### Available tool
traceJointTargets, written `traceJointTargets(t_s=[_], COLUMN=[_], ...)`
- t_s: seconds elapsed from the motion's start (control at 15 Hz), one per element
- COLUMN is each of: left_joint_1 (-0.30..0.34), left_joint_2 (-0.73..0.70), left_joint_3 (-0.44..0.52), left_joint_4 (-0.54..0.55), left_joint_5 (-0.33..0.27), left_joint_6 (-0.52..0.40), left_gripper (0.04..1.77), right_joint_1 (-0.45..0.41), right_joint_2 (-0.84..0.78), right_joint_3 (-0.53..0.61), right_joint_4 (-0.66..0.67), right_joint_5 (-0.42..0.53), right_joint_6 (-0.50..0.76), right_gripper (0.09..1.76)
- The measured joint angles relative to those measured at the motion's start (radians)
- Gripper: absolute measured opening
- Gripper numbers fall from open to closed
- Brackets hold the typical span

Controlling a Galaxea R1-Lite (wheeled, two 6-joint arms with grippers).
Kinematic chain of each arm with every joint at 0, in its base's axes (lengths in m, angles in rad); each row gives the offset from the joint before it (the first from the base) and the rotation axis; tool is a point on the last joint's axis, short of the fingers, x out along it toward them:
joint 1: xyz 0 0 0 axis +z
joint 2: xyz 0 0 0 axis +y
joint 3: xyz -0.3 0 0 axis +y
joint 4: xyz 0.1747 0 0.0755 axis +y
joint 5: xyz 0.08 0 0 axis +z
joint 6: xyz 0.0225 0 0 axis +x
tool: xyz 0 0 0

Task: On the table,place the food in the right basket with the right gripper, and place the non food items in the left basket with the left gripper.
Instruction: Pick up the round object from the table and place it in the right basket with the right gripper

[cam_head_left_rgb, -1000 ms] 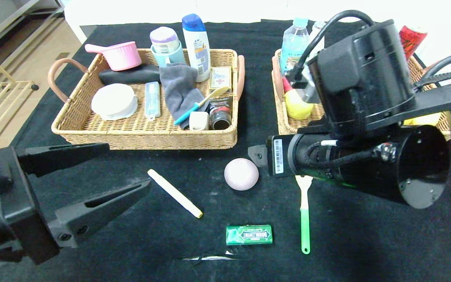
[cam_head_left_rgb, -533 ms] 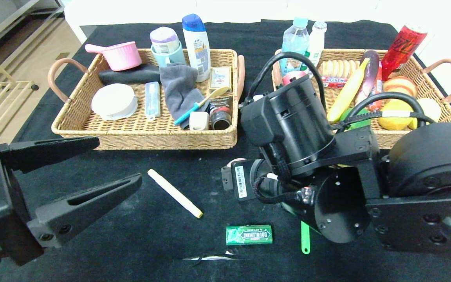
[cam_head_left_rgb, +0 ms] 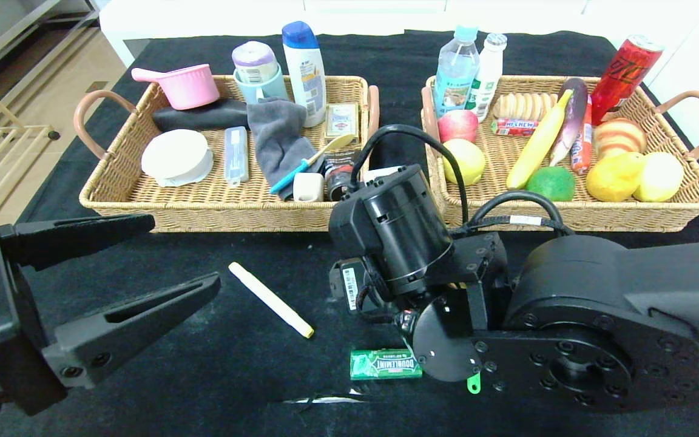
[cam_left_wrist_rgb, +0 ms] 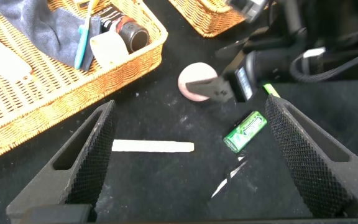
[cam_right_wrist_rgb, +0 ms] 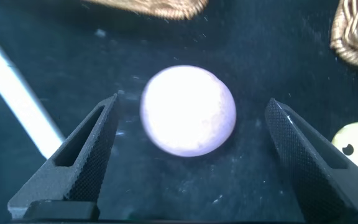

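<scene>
A pale pink ball (cam_right_wrist_rgb: 188, 111) lies on the black cloth between the open fingers of my right gripper (cam_right_wrist_rgb: 191, 106), which touch nothing. From the head, my right arm (cam_head_left_rgb: 398, 237) hides the ball. The left wrist view shows the ball (cam_left_wrist_rgb: 194, 81) with a right finger over it. My left gripper (cam_head_left_rgb: 185, 252) hangs open and empty at the near left, above a white stick (cam_head_left_rgb: 270, 299). A green gum pack (cam_head_left_rgb: 386, 364) lies near the front edge. Only the handle tip of a green fork (cam_head_left_rgb: 474, 383) shows under the right arm.
The left basket (cam_head_left_rgb: 222, 213) holds a towel, bottles, a pink pot and other non-food items. The right basket (cam_head_left_rgb: 568, 213) holds fruit, bottles, a can and snacks. A thin white strip (cam_head_left_rgb: 325, 399) lies at the table's front edge.
My right arm has swung from over the right basket down and left onto the ball, now covering it and most of the fork. The left gripper has barely shifted.
</scene>
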Motion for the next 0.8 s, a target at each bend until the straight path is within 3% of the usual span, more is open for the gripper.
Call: traceJointTargets(t_s=[0.8], left_joint_1=[-0.004], left_joint_2=[0.003], left_joint_3=[0.005], left_joint_4=[0.003], left_joint_5=[-0.001], left_joint_6=[0.001], left_gripper=[1.72], right_joint_1=[-0.014], right_joint_2=[0.058], right_joint_3=[0.000], right_joint_4=[-0.060], right_joint_5=[-0.023], right_joint_6=[-0.023], right_gripper=[1.70])
